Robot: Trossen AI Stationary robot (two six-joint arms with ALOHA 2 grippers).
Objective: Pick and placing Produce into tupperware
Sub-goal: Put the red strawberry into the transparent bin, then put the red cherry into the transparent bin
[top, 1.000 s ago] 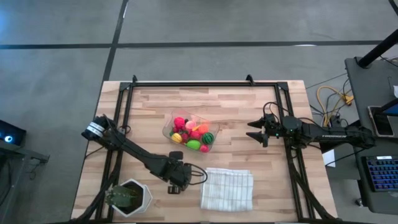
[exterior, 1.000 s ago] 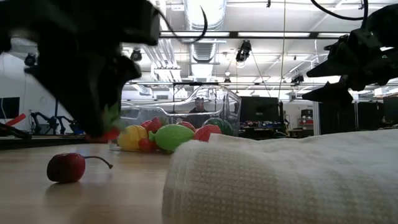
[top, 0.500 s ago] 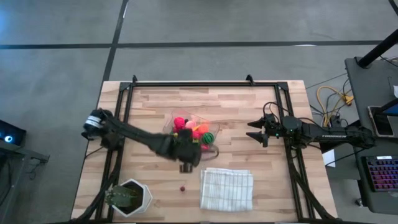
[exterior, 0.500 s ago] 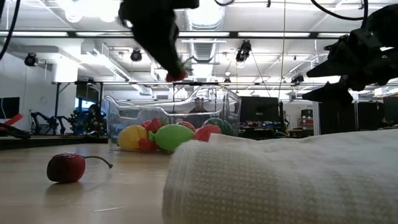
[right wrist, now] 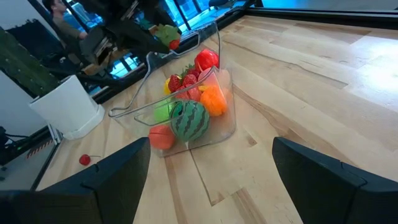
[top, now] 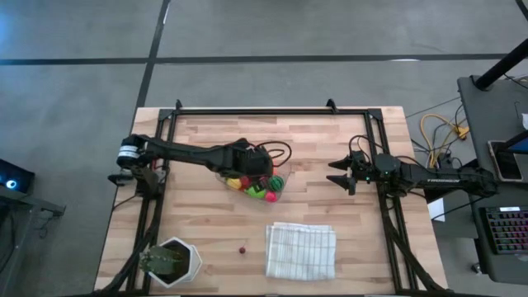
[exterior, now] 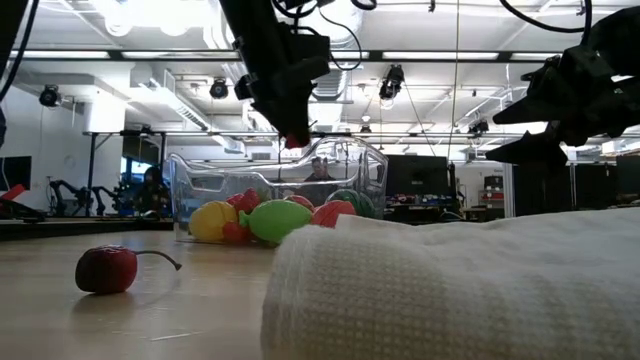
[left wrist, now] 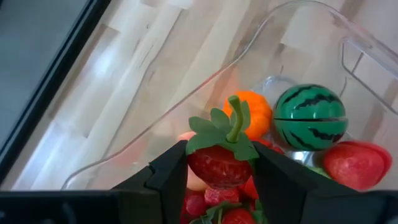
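Note:
My left gripper (left wrist: 217, 182) hangs over the tupperware (top: 280, 192), shut on a red toy strawberry (left wrist: 219, 163) with a green leafy cap. The low view shows this gripper (exterior: 293, 135) just above the clear container's rim (exterior: 345, 150). Inside the tupperware lie several pieces of produce: a striped watermelon ball (left wrist: 310, 117), an orange piece (left wrist: 255, 115), red berries, and a yellow and a green piece (exterior: 275, 220). A small red cherry (top: 242, 248) lies on the bare wood near the table's near edge. My right gripper (top: 333, 177) waits open to the right of the tupperware. My left gripper pinches the strawberry's red body (left wrist: 205, 168) between its two fingers (left wrist: 168, 177), one on either side. The leafy cap and stem (left wrist: 235, 127) stick out beyond the fingertips. The fingers come from above, slanting down. The strawberry is lifted clear, over the produce in the tupperware.
A folded white cloth (top: 301, 250) lies near the near edge, right of the cherry. A white hexagonal plant pot (top: 172, 261) stands at the near left corner. A black frame (top: 272, 110) runs around the table. Bare wood lies between the tupperware and the cloth.
My left gripper has risen from the table near the cherry and the plant pot and has swung toward the far edge, ending over the tupperware with the strawberry in its fingers. The cherry has stayed on the wood.

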